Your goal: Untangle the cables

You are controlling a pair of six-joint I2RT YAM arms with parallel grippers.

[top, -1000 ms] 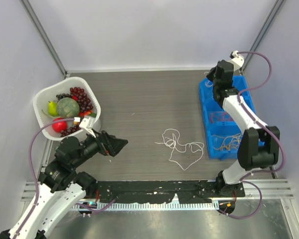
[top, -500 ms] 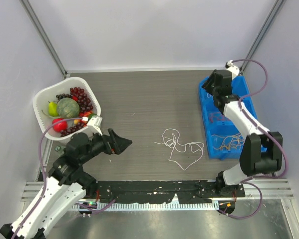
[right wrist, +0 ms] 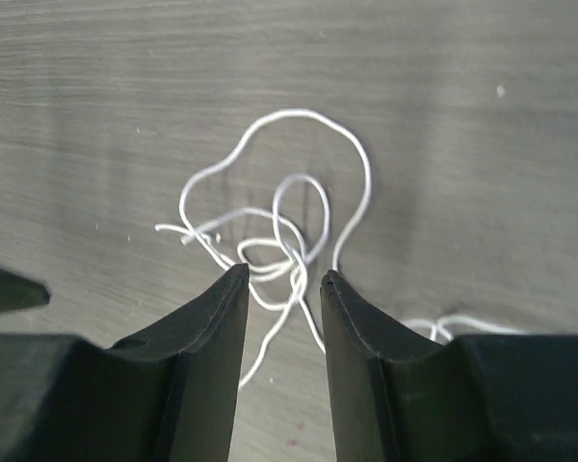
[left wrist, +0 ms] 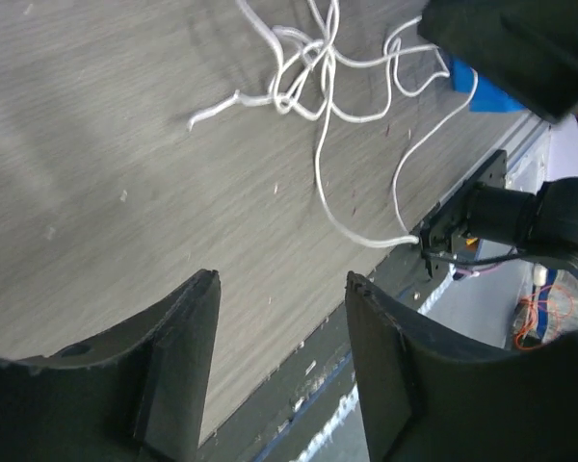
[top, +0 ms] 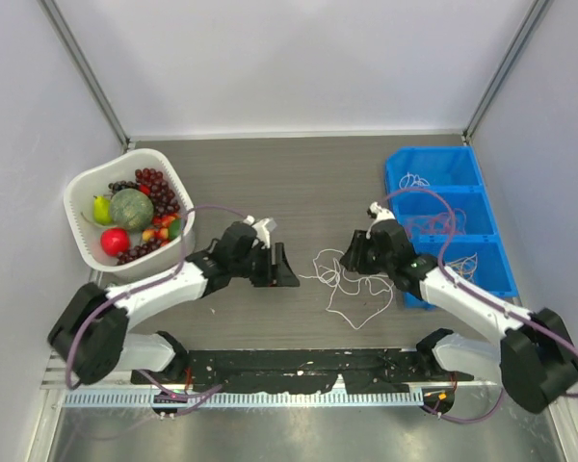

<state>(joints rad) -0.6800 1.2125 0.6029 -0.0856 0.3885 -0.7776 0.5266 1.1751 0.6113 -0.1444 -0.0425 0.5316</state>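
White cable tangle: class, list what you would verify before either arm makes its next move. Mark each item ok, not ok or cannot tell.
1. White cable lies loose on the table, nothing resting on it: ok.
2. Left jaws apart and empty: ok.
3. Right jaws apart, with the knot showing in the gap at their tips: ok.
4. Right jaws touching the cable: cannot tell.
5. A strand lies between the left jaws: not ok; the cable lies beyond their tips.
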